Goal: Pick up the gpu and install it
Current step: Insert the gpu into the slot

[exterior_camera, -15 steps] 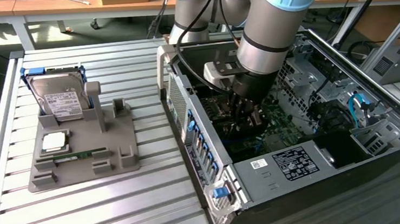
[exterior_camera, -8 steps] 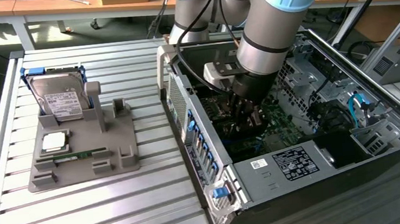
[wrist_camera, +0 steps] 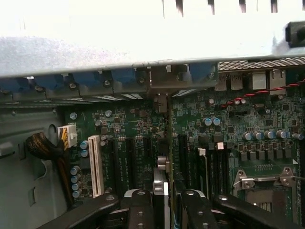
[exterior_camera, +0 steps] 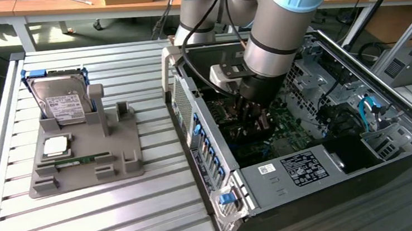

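My gripper (exterior_camera: 254,110) reaches down inside the open computer case (exterior_camera: 216,148), just above the green motherboard (wrist_camera: 124,124). In the wrist view the gripper (wrist_camera: 167,202) is shut on the gpu (wrist_camera: 170,143), a thin card seen edge-on between the two black fingers (wrist_camera: 140,202). The card runs from the fingers towards the case's rear wall, where its metal bracket end (wrist_camera: 161,102) sits by the blue slot latches (wrist_camera: 119,76). It stands upright over the row of dark expansion slots (wrist_camera: 143,157); whether it is seated in one I cannot tell.
A white slot (wrist_camera: 94,164) and a bundle of brown cables (wrist_camera: 45,148) lie to one side, a processor socket (wrist_camera: 262,183) to the other. On the slatted table a grey holder (exterior_camera: 84,171) carries a hard drive (exterior_camera: 63,103) and a green memory stick (exterior_camera: 75,159).
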